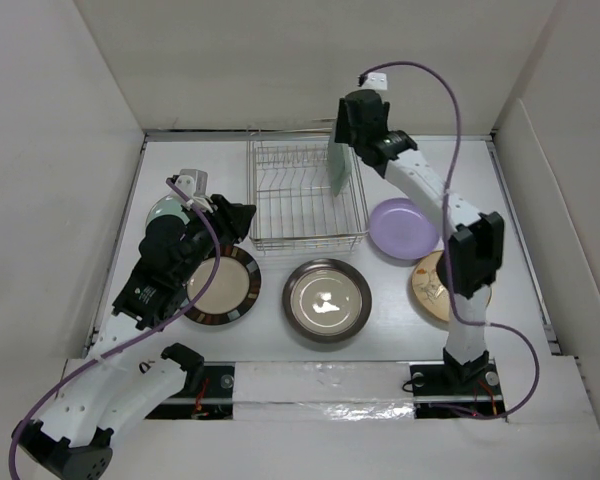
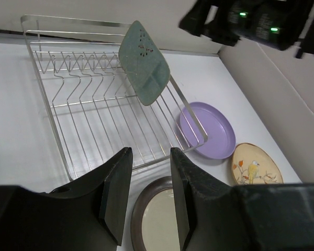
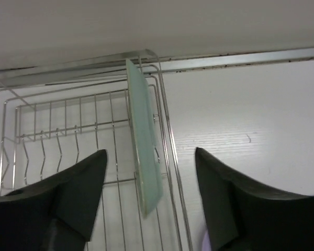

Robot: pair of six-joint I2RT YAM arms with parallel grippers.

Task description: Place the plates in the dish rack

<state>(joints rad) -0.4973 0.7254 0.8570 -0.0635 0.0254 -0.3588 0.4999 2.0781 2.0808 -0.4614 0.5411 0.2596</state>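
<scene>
The silver wire dish rack stands at the back centre. A pale mint rectangular plate stands on edge at its right side, free of both grippers. My right gripper hovers over it, open and empty; in the right wrist view the plate lies between the spread fingers. My left gripper is open and empty by the rack's front left corner. The brown-rimmed cream plate, glossy dark brown plate, lavender plate and tan floral plate lie flat on the table. A small pale green plate is partly hidden under the left arm.
White walls enclose the table on the left, back and right. In the left wrist view the rack is ahead, the mint plate leans in it, and the dark brown plate shows between the fingers.
</scene>
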